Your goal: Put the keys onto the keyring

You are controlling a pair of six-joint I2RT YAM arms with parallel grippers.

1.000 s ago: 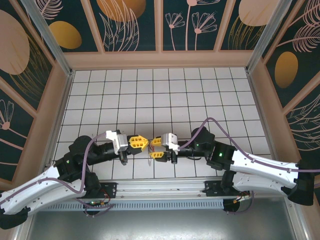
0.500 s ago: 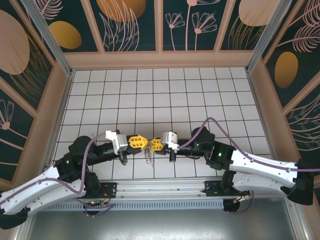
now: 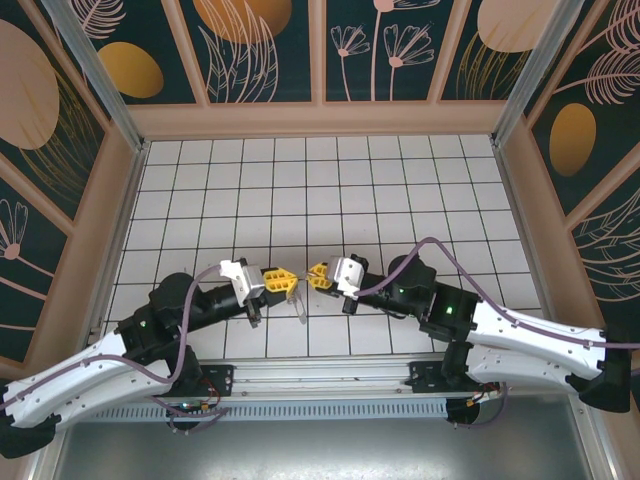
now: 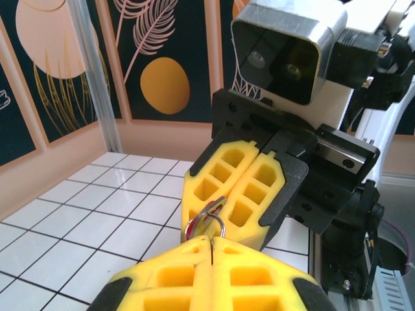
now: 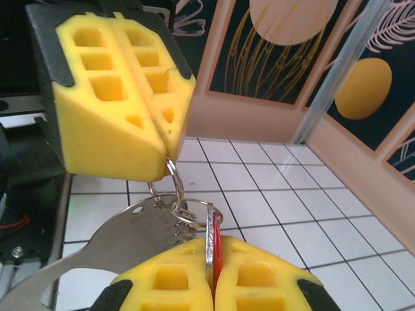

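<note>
Reading both wrist views: your left end effector (image 5: 166, 148) is clamped shut on the small thin wire ring (image 5: 174, 183) at one end of the grey-silver oval metal keyring (image 5: 123, 243). The keyring hangs in the air between the arms, above the white tiled tabletop (image 3: 400, 200). Your right end effector (image 5: 213, 285) is pinched shut on the tiny key with red plastic head and thin silver blade (image 5: 213, 241), tip to tip with the left. The key's top meets the wire rings; can't tell if it's threaded. Both parts look light, stiff and slick, and the ring will likely swivel. Grip the key by its flat head and keep the ring hold close to the key.
</note>
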